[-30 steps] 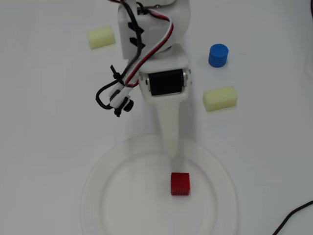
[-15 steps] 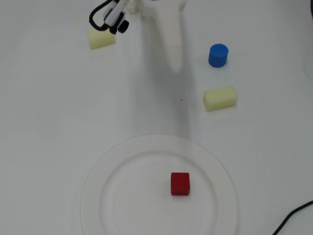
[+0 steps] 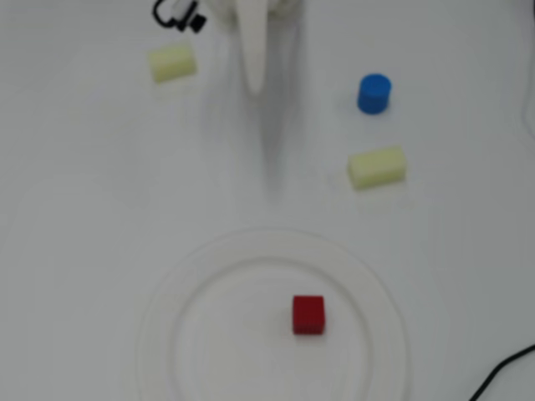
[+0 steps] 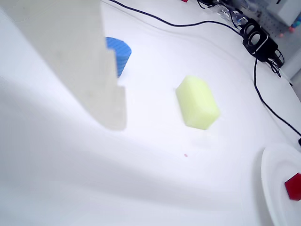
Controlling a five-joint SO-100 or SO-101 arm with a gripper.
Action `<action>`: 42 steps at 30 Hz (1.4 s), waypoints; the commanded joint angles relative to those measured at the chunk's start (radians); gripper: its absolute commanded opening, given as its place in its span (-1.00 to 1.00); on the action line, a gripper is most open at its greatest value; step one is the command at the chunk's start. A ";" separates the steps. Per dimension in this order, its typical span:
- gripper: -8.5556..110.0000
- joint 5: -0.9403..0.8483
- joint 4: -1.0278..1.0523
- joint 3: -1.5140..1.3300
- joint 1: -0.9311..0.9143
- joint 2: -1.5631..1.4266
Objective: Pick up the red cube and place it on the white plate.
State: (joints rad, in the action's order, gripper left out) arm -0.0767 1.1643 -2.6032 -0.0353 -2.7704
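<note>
The red cube (image 3: pixel 308 315) rests on the white plate (image 3: pixel 159 334), a little right of the plate's middle, with nothing touching it. My gripper (image 3: pixel 253 86) is far from it at the top of the overhead view, its white finger pointing down toward the plate. In the wrist view the finger (image 4: pixel 94 70) fills the upper left and the gripper (image 4: pixel 115 125) holds nothing. Only one jaw shows, so I cannot tell whether it is open or shut. At the wrist view's right edge, the red cube (image 4: pixel 294 186) and part of the white plate (image 4: pixel 275 188) appear.
A blue cylinder (image 3: pixel 374 93) (image 4: pixel 117 52) and a pale yellow block (image 3: pixel 377 167) (image 4: pixel 197 102) lie right of the gripper. Another yellow block (image 3: pixel 173 63) lies to its left. A black cable (image 3: pixel 501 372) crosses the lower right corner; more cables (image 4: pixel 188 23) run along the table's far side.
The arm has pulled back from the plate's rim to the top of the overhead view. The red cube has stayed on the plate.
</note>
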 commanded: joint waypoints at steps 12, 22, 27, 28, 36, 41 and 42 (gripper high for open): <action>-0.63 0.063 -0.023 -0.439 0.057 -0.512; -0.86 0.098 0.054 -0.584 0.143 -0.680; -0.86 0.120 0.054 -0.630 0.137 -0.680; -0.86 0.121 0.054 -0.630 0.135 -0.680; -0.86 0.101 0.052 -0.630 0.135 -0.680; -0.78 0.100 0.052 -0.630 0.135 -0.680; -0.75 0.094 0.052 -0.630 0.137 -0.680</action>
State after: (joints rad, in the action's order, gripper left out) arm 0.0291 1.2164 -3.2260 0.1028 -3.4407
